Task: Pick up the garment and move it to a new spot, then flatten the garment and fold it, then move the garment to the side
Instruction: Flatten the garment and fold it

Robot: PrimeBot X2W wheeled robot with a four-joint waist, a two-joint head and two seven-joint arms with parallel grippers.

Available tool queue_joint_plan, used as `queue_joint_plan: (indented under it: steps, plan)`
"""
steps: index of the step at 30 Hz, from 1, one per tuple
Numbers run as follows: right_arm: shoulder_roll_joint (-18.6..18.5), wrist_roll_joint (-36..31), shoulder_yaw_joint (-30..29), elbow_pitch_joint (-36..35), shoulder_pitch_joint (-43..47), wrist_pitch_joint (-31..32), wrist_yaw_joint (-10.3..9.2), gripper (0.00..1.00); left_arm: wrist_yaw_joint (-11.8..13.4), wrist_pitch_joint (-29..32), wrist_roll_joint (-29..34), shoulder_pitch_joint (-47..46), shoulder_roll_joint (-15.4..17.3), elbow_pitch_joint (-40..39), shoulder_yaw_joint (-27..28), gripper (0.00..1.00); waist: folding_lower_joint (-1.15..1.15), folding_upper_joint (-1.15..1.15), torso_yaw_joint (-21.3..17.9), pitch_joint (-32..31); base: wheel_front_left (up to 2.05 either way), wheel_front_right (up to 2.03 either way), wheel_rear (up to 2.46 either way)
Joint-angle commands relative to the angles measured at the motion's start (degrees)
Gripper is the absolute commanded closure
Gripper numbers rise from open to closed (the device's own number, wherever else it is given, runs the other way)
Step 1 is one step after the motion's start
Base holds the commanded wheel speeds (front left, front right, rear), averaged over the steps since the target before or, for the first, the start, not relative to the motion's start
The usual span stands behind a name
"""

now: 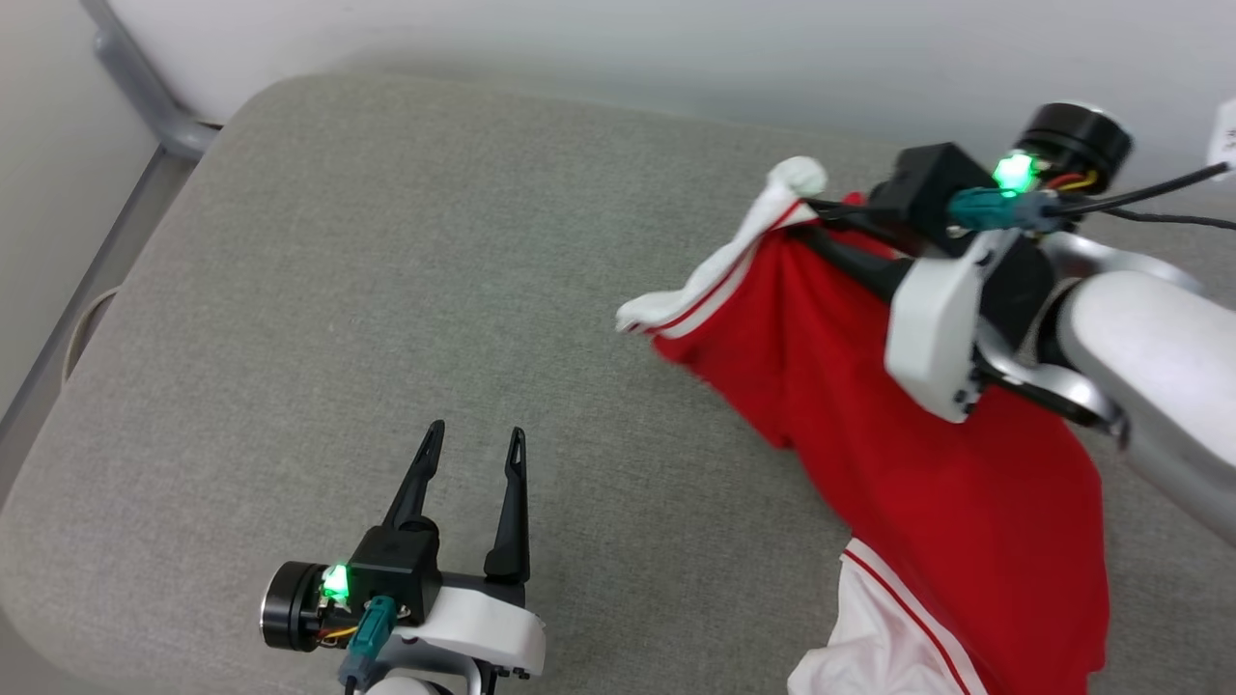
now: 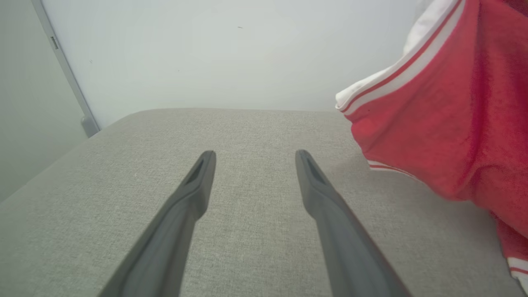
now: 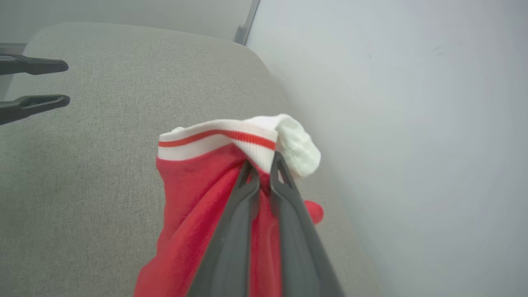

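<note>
The garment (image 1: pixel 917 483) is a red T-shirt with white, red-striped trim, bunched and hanging at the right of the grey cushion. My right gripper (image 3: pixel 264 165) is shut on its white striped edge (image 3: pixel 218 138) and holds that part lifted near the wall. Red cloth (image 2: pixel 445 123) hangs at the right of the left wrist view. My left gripper (image 1: pixel 476 437) stands open over bare cushion at the lower left, apart from the shirt, with nothing between its fingers (image 2: pixel 198 181). The chest letters and number are hidden in the folds.
The grey fabric cushion (image 1: pixel 386 290) has rounded corners and spreads wide to the left of the shirt. A pale wall (image 1: pixel 676 39) runs close behind it. A grey metal frame bar (image 1: pixel 145 97) stands at the far left corner.
</note>
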Motion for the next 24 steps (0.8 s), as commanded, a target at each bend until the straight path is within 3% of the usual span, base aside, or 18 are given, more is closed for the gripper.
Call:
queue_joint_plan:
  steps: [1, 7, 11, 15, 20, 24]
  plan:
    - [2.1, -0.1, 1.0, 0.0, -1.7, -0.1, -0.06, 1.0, 0.5, -0.2, -0.5, -0.6, -0.1, -0.4, -0.3, 0.0, 0.0, 0.0, 1.5, 1.1, 0.0, 0.0, 0.0]
    - [8.5, 1.7, 5.2, 3.7, -5.3, -0.5, -0.06, 1.0, 1.2, -0.2, -1.4, -1.6, -0.1, -0.8, -1.4, 0.0, 0.0, 0.0, 3.5, 3.9, 0.0, 0.0, 0.0]
    - [10.9, 2.7, 8.3, 8.4, -6.0, 3.4, -0.07, 1.0, 1.7, -0.2, -2.0, -2.8, -0.1, -1.0, -2.2, 0.0, 0.0, 0.0, 4.5, 5.8, 0.0, 0.0, 0.0]
    - [11.3, 0.7, 9.2, 12.2, -1.5, 10.4, -0.05, 1.0, 2.1, -0.2, -2.4, -4.0, -0.1, -1.1, -2.7, 0.0, 0.0, 0.0, 5.0, 7.3, 0.0, 0.0, 0.0]
    - [9.2, -1.8, 9.1, 16.0, 3.3, 18.4, -0.07, 1.0, 2.3, -0.2, -2.8, -5.1, -0.1, -0.7, -3.3, 0.0, 0.0, 0.0, 5.1, 8.0, 0.0, 0.0, 0.0]
    - [8.2, -0.1, 9.4, 18.3, 5.4, 20.1, -0.05, 1.0, 2.6, -0.2, -2.7, -5.3, -0.1, -0.4, -3.5, 0.0, 0.0, 0.0, 4.7, 8.0, 0.0, 0.0, 0.0]
